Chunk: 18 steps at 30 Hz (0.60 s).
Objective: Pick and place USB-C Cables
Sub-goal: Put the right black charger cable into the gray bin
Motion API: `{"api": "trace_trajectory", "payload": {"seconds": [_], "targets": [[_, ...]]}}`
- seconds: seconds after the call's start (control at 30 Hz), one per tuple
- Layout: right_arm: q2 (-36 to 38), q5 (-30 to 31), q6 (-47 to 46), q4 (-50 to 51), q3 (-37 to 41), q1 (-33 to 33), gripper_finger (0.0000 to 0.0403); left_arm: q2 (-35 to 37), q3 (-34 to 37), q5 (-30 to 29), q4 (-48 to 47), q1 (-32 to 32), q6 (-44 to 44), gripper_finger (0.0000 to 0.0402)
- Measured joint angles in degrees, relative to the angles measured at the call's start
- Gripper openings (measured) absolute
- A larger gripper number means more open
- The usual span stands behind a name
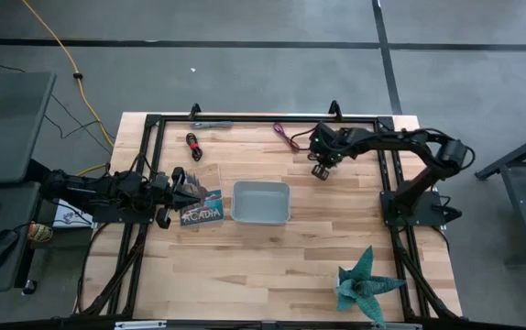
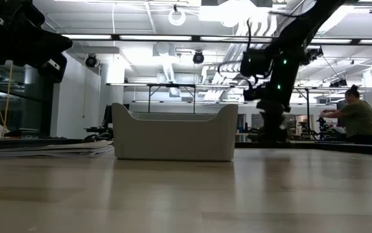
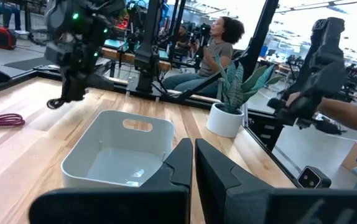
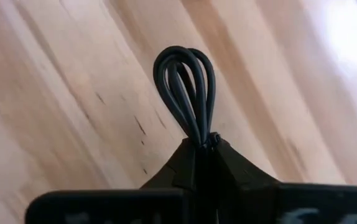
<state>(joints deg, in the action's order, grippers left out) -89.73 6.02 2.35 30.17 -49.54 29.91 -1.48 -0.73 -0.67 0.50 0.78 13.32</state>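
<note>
My right gripper [image 1: 321, 170] hovers over the far part of the table, right of the grey tray [image 1: 261, 203], and is shut on the black USB-C cable [image 4: 185, 93]. The purple cable [image 1: 288, 136] lies on the wood just beyond it and shows again in the left wrist view [image 3: 1, 119]. Toward the far left lie the black-and-red cable [image 1: 193, 144] and the grey cable [image 1: 211, 124]. My left gripper [image 3: 194, 167] is shut and empty, left of the tray [image 3: 116, 155], above a printed booklet [image 1: 202, 214]. My right gripper pinches the black cable bundle between its two fingers, which come from above and point down. One looped end [image 4: 185, 74] sticks out past the fingertips; the rest is hidden by the fingers. In the left wrist view the cable [image 3: 57, 102] hangs clear of the table.
A potted plant [image 1: 366, 282] stands at the near right corner. The black frame rail [image 1: 263, 119] runs along the far edge. The tray [image 2: 173, 133] stands on the table's middle. A yellow cord [image 1: 61, 50] lies on the floor. People sit in the room beyond [image 3: 213, 53].
</note>
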Motion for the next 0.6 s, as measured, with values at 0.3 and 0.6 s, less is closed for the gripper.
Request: {"api": "trace_trajectory", "payload": {"seconds": [0.3,0.6], "targets": [[9.72,0.83,-4.04,-4.74,-0.11,-7.38,0.0008,-0.01,0.02,-0.01,-0.01,0.01,0.00,0.0000],[11.60,-2.21,-6.89,-25.28,-0.20,-17.88,0.0008,0.00,0.00,-0.01,0.01,0.01,0.00,0.0000]]}}
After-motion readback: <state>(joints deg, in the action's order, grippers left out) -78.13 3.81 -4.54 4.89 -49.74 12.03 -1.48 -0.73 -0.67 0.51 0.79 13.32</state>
